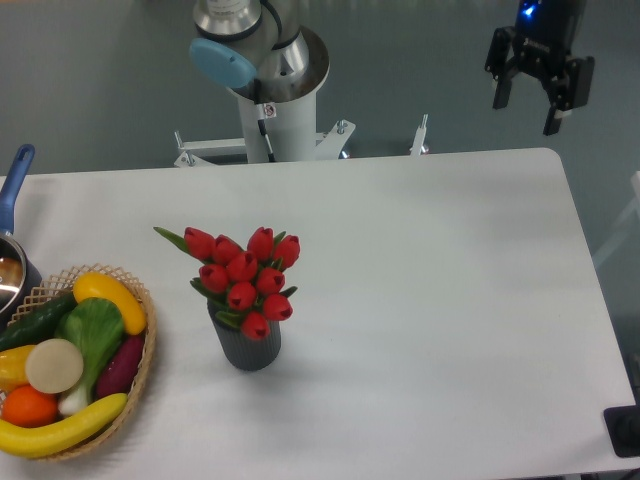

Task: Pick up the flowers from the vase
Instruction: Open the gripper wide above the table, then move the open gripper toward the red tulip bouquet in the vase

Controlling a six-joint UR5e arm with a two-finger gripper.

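A bunch of red tulip flowers (246,278) with green leaves stands upright in a small dark grey ribbed vase (247,345) on the white table, left of centre. My gripper (527,112) hangs at the top right, beyond the table's far edge and well away from the flowers. Its two black fingers are spread apart and hold nothing.
A wicker basket (140,365) with fruit and vegetables sits at the left front. Behind it, at the left edge, is a metal pot (12,275) with a blue handle (14,180). The arm's base column (270,90) stands behind the table's far edge.
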